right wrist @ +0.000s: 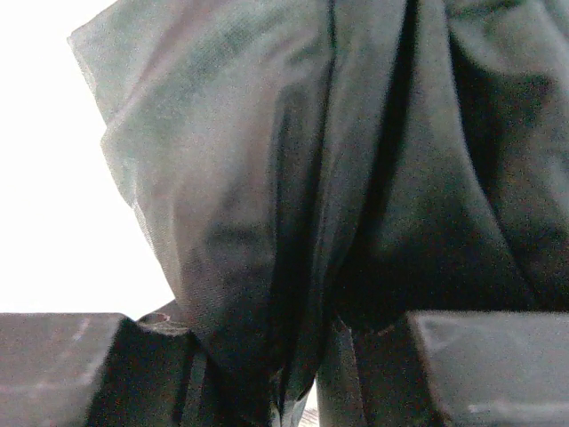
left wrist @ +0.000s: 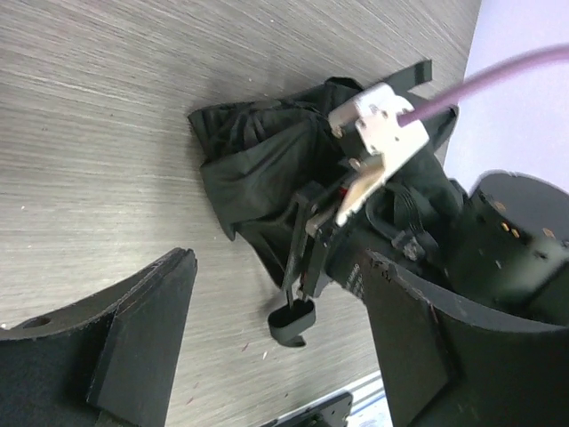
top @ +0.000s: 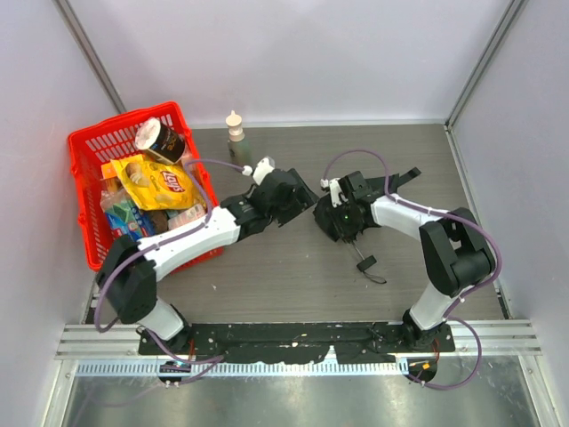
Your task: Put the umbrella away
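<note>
Your left gripper [left wrist: 280,276] stands wide and empty. The black compact umbrella of charcoal fabric [left wrist: 258,169] lies just ahead, centre frame, shaft [left wrist: 292,258] pointing to the lower edge. Your right gripper [right wrist: 276,356], nearer, pinches its fabric.

umbrella [left wrist: 258,169] matt dark cloth; table [left wrist: 107,133] brushed wood-grain; basket [top: 89,178] glossy red plastic.

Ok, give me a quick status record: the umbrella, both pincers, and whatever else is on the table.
umbrella: collapsed, fabric bunched on the table, mid-table
handle: on the near side, toward the arm bases
left pincer: open, beside the umbrella, holding nothing
right pincer: shut on the umbrella fabric
basket: red, far left, filled with snack packs
bottle: upright near the back edge
</note>
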Controlling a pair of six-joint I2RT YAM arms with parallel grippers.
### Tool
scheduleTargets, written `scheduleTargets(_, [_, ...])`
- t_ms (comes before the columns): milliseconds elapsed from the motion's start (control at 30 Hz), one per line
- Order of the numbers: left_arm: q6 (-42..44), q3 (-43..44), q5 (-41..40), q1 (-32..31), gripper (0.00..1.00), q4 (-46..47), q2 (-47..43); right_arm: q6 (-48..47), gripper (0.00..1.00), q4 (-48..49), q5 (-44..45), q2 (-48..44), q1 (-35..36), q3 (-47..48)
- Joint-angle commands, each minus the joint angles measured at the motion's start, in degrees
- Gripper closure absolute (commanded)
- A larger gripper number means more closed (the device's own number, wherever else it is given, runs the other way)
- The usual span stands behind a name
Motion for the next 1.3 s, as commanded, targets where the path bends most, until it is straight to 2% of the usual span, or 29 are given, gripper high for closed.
scheduleTargets(0, [-4.3, 3.0, 5.8, 3.2, 0.2, 2.5, 4.1, -0.2, 0.99, 2.5, -2.0, -1.9, -1.8, 0.1])
scheduleTargets(133, [-9.1, 1.7, 12.8, 7.1, 0.19, 8.5, 8.7, 0.9, 0.99, 5.5, -3.5, -2.1, -2.8, -0.5])
scheduleTargets(267, [-7.9, 4.1, 18.2, 8.8, 0.18, 10.8, 13.7, 0.9, 0.99, 7.6, -4.2, -2.0, -2.8, -1.2])
scheduleTargets(333, [-7.6, 3.5, 18.1, 9.2, 0.21, 10.9, 14.3, 0.7, 0.99, 7.4, -3.9, -1.8, -2.8, -0.9])
scheduleTargets(433, [-6.0, 0.6, 13.7, 10.2, 0.29, 10.5, 13.1, 1.0, 0.99, 7.8, -4.9, -1.8, -2.8, -0.7])
scheduleTargets(500, [-2.6, 0.0, 8.4, 11.1, 0.32, 4.8, 11.5, 1.2, 0.99, 8.0, -5.1, -2.1, -2.7, -1.0])
scheduleTargets(633, [1.0, -6.4, -3.2, 12.1, 0.33, 0.2, 4.2, 0.7, 0.99, 7.0, -4.5, -1.7, -2.8, -0.4])
scheduleTargets(733, [1.5, -15.7, -1.0, 17.0, 0.35, 3.1, -0.7, 0.2, 0.99, 7.0, -4.9, -1.8, -2.7, 0.4])
scheduleTargets(800, [4.3, -18.5, -2.1, 18.3, 0.37, 2.5, -4.3, 0.1, 0.99, 7.2, -5.5, -1.3, -2.6, 0.8])
scheduleTargets(933, [10.9, -22.2, -11.1, 19.8, 0.31, -5.0, -14.4, 0.5, 0.99, 7.3, -6.6, 0.3, -2.8, 1.3])
scheduleTargets(1033, [12.4, -27.3, -9.4, 28.9, 0.29, -9.8, -24.1, 0.9, 0.99, 7.3, -7.2, 0.1, -2.7, 1.1])
scheduleTargets(1100, [18.8, -29.0, -7.5, 29.9, 0.27, -6.7, -29.1, 1.3, 0.99, 8.1, -7.8, -0.4, -2.6, 0.6])
scheduleTargets(1200, [19.6, -25.9, -0.1, 29.4, 0.22, -5.7, -26.6, 1.5, 0.99, 9.0, -9.0, 0.1, -2.5, 0.6])
scheduleTargets(1267, [19.1, -22.8, 3.4, 26.5, 0.13, -2.7, -23.5, 1.4, 0.99, 8.4, -8.9, 1.0, -2.2, 1.1])
